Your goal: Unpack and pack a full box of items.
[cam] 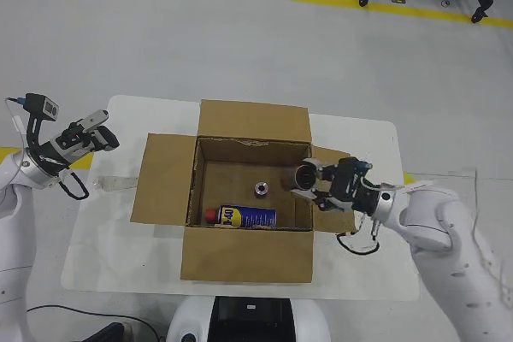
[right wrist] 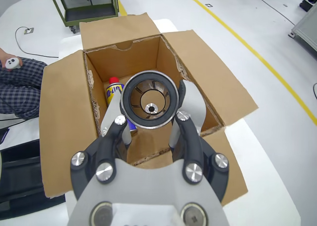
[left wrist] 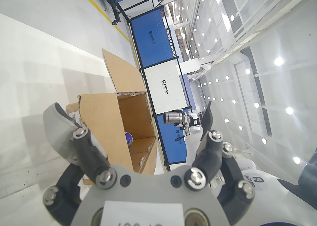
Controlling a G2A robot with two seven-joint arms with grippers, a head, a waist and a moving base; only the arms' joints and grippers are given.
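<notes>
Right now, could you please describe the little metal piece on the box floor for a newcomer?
Find the open cardboard box on the white table. On its floor lies a small round metal piece, far smaller than the blue-and-yellow spray can nearby.

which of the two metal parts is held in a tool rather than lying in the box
The larger hollow metal cylinder, clamped in the right tool over the box. The small metal ring lies loose on the box floor.
</notes>
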